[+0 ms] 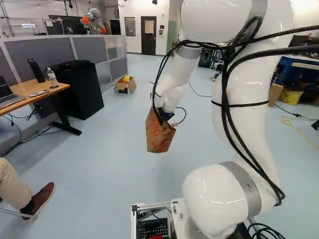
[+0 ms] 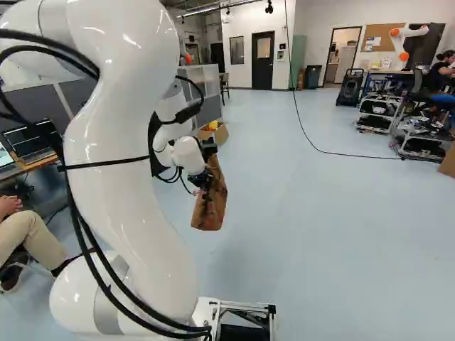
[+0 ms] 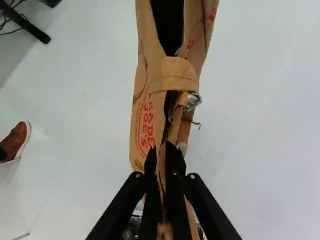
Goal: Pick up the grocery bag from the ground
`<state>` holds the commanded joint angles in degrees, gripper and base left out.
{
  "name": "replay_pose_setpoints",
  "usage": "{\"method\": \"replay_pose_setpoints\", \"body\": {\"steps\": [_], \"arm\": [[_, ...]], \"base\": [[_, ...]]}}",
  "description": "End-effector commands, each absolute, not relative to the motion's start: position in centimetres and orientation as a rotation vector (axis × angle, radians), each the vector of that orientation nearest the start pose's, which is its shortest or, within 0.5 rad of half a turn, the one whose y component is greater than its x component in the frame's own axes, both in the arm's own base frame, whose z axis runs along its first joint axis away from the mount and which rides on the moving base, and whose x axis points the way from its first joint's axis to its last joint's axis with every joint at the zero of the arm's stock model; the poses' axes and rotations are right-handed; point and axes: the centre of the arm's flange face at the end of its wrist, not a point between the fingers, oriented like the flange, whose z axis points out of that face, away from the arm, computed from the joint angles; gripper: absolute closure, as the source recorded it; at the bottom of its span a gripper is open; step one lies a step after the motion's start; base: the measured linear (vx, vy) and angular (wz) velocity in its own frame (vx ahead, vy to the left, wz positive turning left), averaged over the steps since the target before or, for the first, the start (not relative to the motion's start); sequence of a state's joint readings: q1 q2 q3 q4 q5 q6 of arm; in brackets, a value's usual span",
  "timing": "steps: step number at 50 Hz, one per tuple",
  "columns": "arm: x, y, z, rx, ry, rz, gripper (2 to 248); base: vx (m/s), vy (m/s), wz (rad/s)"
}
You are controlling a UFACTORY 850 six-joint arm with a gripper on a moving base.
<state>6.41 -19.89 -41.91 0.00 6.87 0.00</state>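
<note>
My gripper (image 2: 202, 177) is at the top edge of the brown paper grocery bag (image 2: 210, 202), which hangs below it in the right base view. The left base view also shows the bag (image 1: 158, 135), tilted a little and off the floor. Seen from the wrist, the two black fingers of the gripper (image 3: 162, 155) pinch the bag's upper paper between them. Ahead of the fingers, the bag (image 3: 145, 117) gapes around a dark inside, with a folded paper band across its opening. The orange pads are hidden.
A desk (image 1: 50, 90) and a black cabinet (image 1: 79, 89) stand at the left of the left base view, before grey partitions. A person's shoe (image 1: 42, 199) rests nearer the base. Farther off is a cardboard box (image 1: 125, 85); another robot (image 1: 93, 21) stands beyond the partitions.
</note>
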Motion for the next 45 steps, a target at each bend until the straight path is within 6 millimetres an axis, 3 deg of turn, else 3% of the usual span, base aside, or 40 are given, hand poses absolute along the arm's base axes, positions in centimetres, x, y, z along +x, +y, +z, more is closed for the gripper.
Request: {"method": "replay_pose_setpoints", "body": {"steps": [14, 45], "arm": [[46.2, 5.2, 34.1, -2.987, -0.167, -0.852, 227], [45.2, 4.8, 34.6, -2.969, -0.157, -0.913, 227]], "base": [[0.0, 0.0, 0.0], [0.0, 0.0, 0.0]]}}
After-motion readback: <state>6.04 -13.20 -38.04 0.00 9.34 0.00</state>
